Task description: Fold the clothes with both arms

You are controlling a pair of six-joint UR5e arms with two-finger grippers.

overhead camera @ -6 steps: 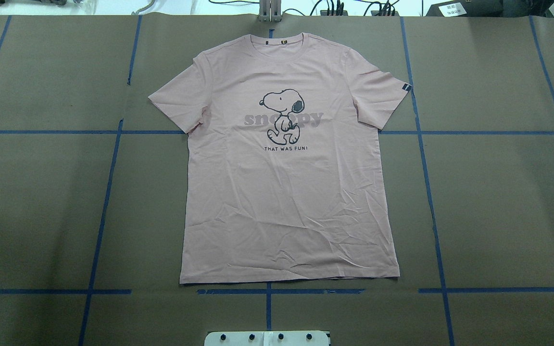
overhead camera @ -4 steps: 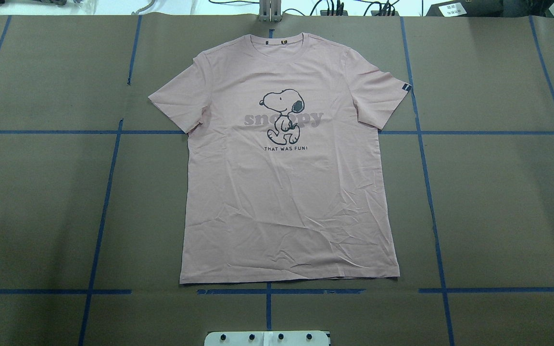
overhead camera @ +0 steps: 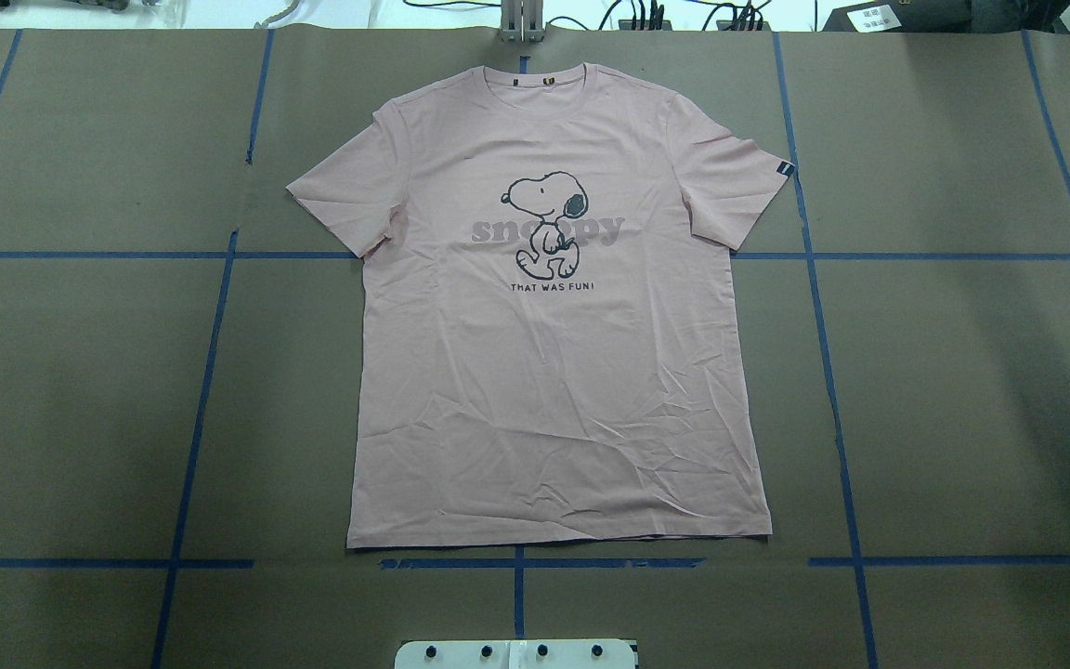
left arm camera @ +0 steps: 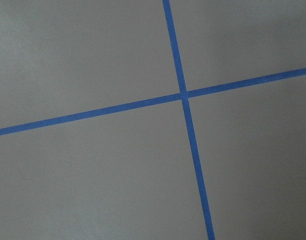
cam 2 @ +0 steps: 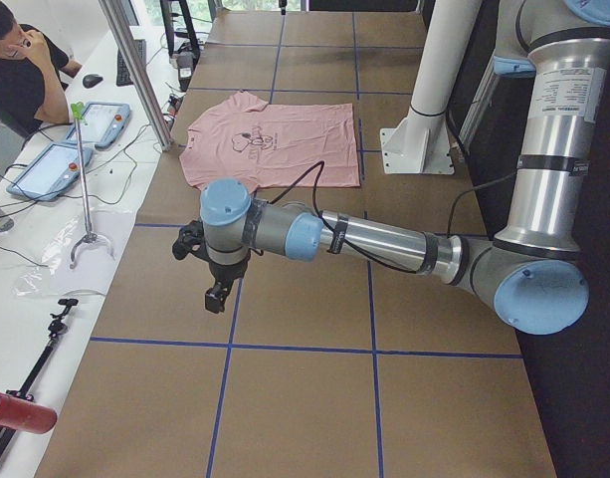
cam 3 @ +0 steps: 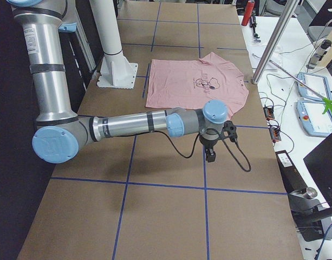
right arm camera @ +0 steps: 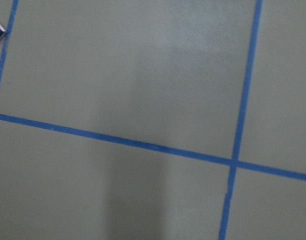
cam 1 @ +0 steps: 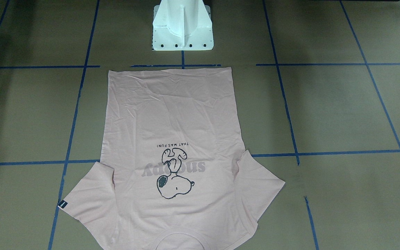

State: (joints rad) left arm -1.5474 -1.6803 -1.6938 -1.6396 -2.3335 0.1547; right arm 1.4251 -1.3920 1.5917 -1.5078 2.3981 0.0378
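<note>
The pale pink T-shirt (overhead camera: 554, 390) lies flat and print side up on the brown table, collar at the far edge and hem towards the robot. It also shows in the front-facing view (cam 1: 172, 118) and in both side views (cam 2: 275, 149) (cam 3: 195, 81). Its black sleeve tag (overhead camera: 784, 169) sits on the right sleeve. My left gripper (cam 2: 217, 297) hangs over bare table well to the left of the shirt. My right gripper (cam 3: 210, 156) hangs over bare table to its right. Neither touches the shirt. I cannot tell whether either is open or shut.
Blue tape lines (overhead camera: 201, 372) divide the brown table into squares. The white pedestal (cam 1: 182, 31) stands just in front of the shirt's hem. A metal post (cam 2: 135, 70) stands at the far edge. Beyond it a side desk holds tablets (cam 2: 48, 169), and an operator (cam 2: 11, 60) sits there.
</note>
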